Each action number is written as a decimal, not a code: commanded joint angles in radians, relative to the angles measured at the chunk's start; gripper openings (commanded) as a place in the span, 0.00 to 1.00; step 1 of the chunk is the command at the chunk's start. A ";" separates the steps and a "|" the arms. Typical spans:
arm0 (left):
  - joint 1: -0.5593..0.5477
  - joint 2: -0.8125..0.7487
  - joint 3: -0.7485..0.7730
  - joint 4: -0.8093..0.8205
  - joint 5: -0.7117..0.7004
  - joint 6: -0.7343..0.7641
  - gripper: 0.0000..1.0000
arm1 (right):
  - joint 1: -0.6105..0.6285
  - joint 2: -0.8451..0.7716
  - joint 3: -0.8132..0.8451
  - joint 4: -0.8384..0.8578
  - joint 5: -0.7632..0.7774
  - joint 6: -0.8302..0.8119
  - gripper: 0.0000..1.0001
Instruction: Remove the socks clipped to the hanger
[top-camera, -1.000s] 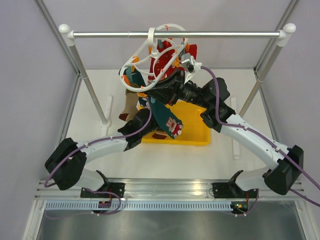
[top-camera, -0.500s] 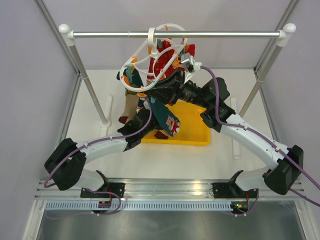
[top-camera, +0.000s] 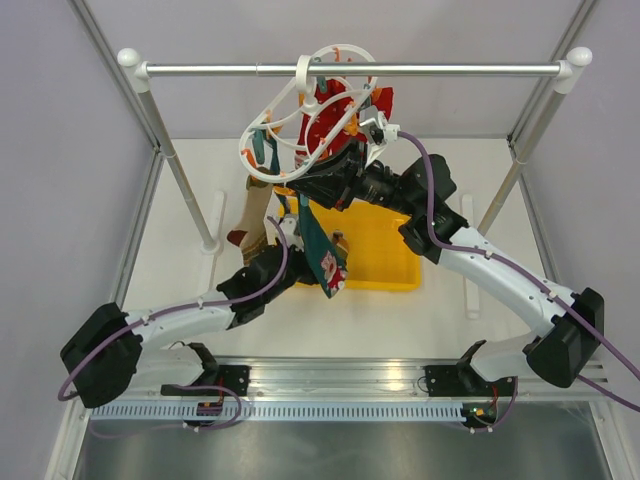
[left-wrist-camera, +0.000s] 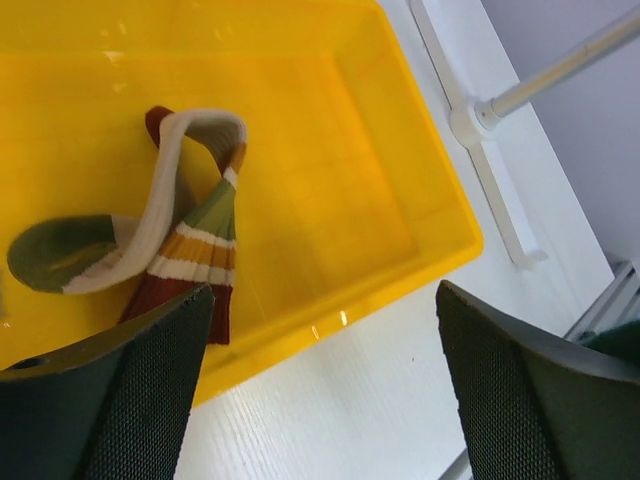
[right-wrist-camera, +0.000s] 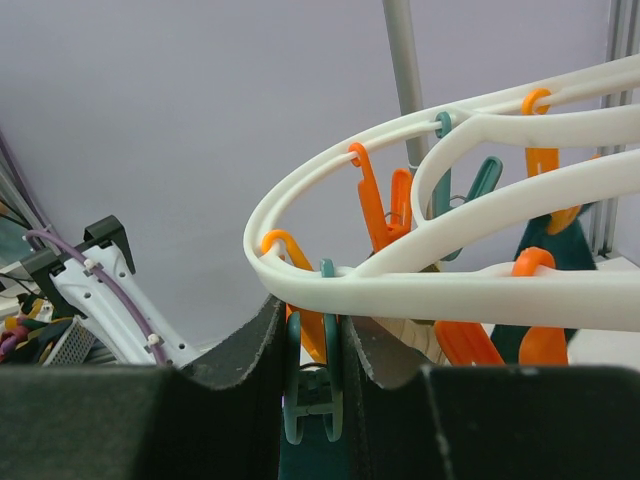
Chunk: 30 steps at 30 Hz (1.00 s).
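Right wrist, jaws gripping teal peg (right-wrist-camera: 312, 395) under hanger (right-wrist-camera: 470, 290)

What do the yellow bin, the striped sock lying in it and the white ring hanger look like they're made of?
Yellow bin: likely moulded plastic, smooth and glossy, with light glints near its rim. Striped sock: knitted fabric, soft and matte; it lies limp and folded. Hanger: probably white plastic, smooth with a slight sheen, in thin curved bars.
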 joint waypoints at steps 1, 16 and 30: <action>-0.042 -0.060 -0.056 0.082 -0.012 0.010 0.93 | 0.002 0.010 0.036 0.014 -0.012 -0.003 0.05; -0.063 -0.266 -0.220 0.127 0.052 0.070 0.99 | 0.000 0.025 0.041 0.016 -0.006 0.006 0.05; -0.065 -0.330 -0.290 0.027 -0.034 0.003 0.99 | 0.003 0.036 0.047 0.033 -0.011 0.024 0.04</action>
